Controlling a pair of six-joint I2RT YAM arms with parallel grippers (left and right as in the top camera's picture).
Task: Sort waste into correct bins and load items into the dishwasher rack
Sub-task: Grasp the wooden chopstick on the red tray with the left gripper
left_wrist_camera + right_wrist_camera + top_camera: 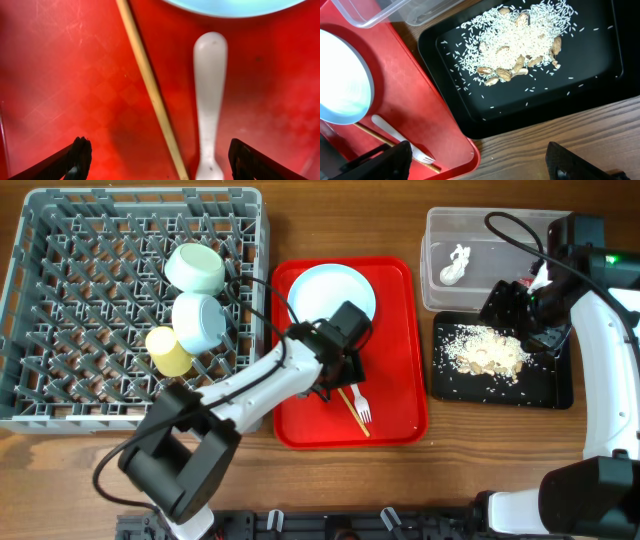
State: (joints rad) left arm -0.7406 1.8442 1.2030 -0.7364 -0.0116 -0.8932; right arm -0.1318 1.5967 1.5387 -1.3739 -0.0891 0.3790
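The grey dishwasher rack [60, 300] holds two pale blue bowls [195, 268] [200, 320] and the yellow cup [168, 350]. The pale blue plate [330, 295], white fork [362, 412] and wooden chopstick [354, 415] lie on the red serving tray [400, 360]. My left gripper [335, 375] hovers open just above the chopstick [150, 90] and fork [210, 100], with both between its fingers [160, 157]. The clear tub [480, 240] holds a white scrap [455, 265]. The black tray [500, 385] holds rice leftovers [485, 352]. My right gripper [520, 305] is open and empty above the black tray [600, 65]. A bit of red wrapper shows in the clear tub.
The rack fills the table's left side and the red tray sits in the middle. The tub and black tray stand at the right. The right wrist view shows the red tray's corner [430, 125] close to the black tray, and bare wood in front.
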